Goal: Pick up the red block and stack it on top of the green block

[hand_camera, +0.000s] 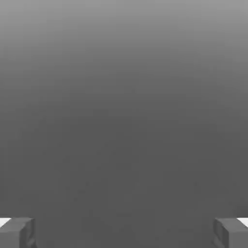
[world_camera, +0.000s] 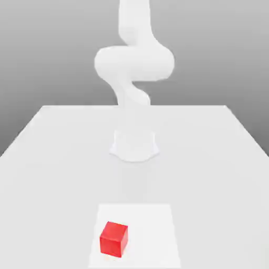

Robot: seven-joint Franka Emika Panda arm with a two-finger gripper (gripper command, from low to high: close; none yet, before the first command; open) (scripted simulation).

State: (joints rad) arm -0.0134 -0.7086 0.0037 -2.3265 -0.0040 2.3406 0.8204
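The red block is a small bright red cube. It rests on a lighter square patch of the white table, near the table's front edge and slightly toward the exterior view's left. The green block is out of view. In the hand view my gripper is open: its two grey fingertips stand far apart with nothing between them, and only a plain grey background lies behind. The white arm rises from its base and bends upward, well behind and above the red block.
The arm's round base sits at the middle of the white table. The table spreads wide to both sides of it, and a grey backdrop lies behind.
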